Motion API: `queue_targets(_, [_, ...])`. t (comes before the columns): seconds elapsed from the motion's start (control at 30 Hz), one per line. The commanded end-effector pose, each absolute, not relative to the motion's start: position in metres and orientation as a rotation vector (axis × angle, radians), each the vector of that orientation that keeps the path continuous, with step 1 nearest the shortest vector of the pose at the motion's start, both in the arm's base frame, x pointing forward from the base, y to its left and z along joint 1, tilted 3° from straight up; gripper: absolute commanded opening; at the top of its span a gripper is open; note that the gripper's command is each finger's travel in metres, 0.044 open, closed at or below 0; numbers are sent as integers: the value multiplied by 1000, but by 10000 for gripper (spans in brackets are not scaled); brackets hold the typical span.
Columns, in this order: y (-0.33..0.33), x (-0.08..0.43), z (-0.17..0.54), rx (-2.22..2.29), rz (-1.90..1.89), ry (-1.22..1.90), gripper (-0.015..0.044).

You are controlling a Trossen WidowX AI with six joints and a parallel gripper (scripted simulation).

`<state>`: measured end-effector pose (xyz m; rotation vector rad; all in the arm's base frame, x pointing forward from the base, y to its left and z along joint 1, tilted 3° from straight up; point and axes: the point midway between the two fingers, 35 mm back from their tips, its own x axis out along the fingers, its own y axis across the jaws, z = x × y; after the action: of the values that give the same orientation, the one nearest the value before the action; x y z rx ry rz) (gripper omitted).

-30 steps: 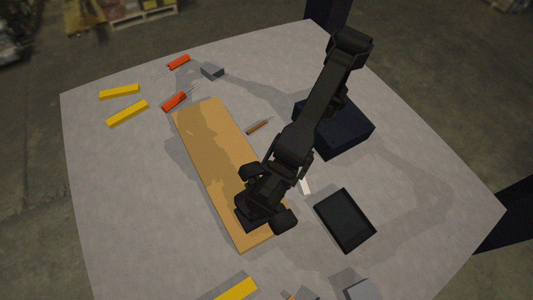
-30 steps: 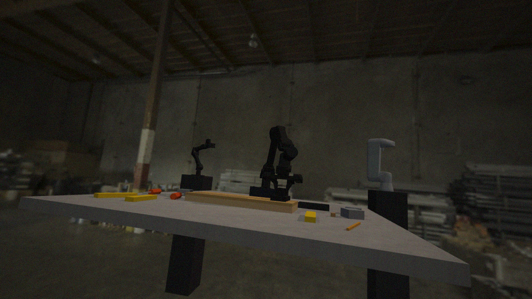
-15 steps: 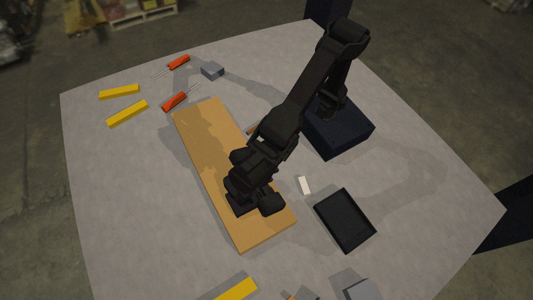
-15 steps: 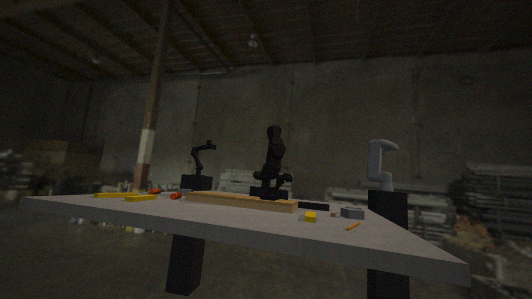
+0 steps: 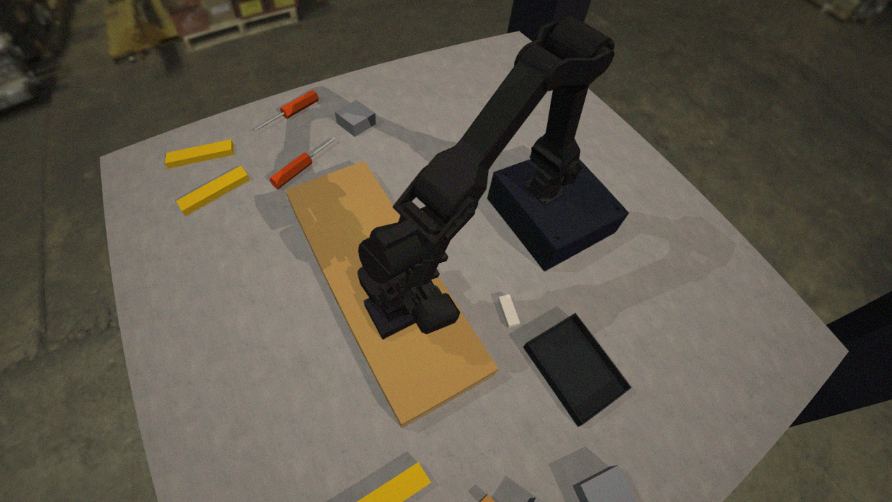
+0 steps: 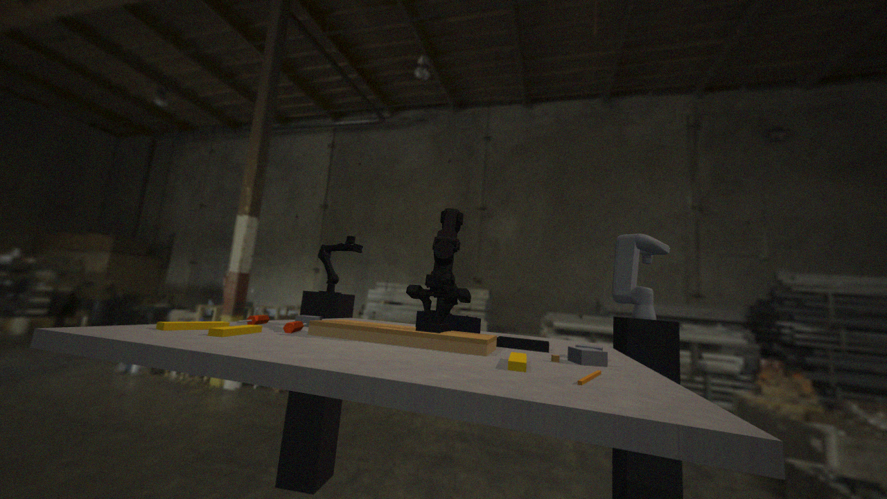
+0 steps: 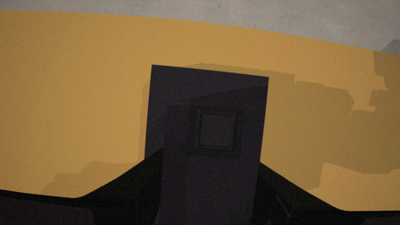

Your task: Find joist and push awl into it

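The stud finder (image 5: 385, 324) (image 7: 175, 84) is a dark block with a small square window on top, unlit and grey in the wrist view. My gripper (image 7: 204, 157) is shut on it and holds it low over or on the floor panel (image 5: 411, 390) (image 6: 396, 335) (image 7: 78, 94), toward the panel's near half in the top view. Whether it touches the panel cannot be told. The black tray (image 5: 576, 368) (image 6: 522, 344) stands beside the panel, with nothing seen in it. The awl is not visible; the arm may hide it. No hole shows in the visible part of the panel.
Two orange-handled screwdrivers (image 5: 300, 103) (image 5: 291, 170) and a grey block (image 5: 355, 118) lie beyond the panel's far end. Yellow bars (image 5: 199, 153) (image 5: 212, 190) (image 5: 398, 484) lie around. A small white block (image 5: 509, 310) lies between panel and tray. Another grey block (image 6: 587, 355) is near the table's edge.
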<state>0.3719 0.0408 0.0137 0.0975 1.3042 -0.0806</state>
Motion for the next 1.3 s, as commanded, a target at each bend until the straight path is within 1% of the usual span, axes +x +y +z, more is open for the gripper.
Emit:
queue_targets(0.0, [24, 368, 13, 95, -81, 1306, 0])
queue_targets(1.27, [-102, 354, 10, 85, -89, 1307, 0])
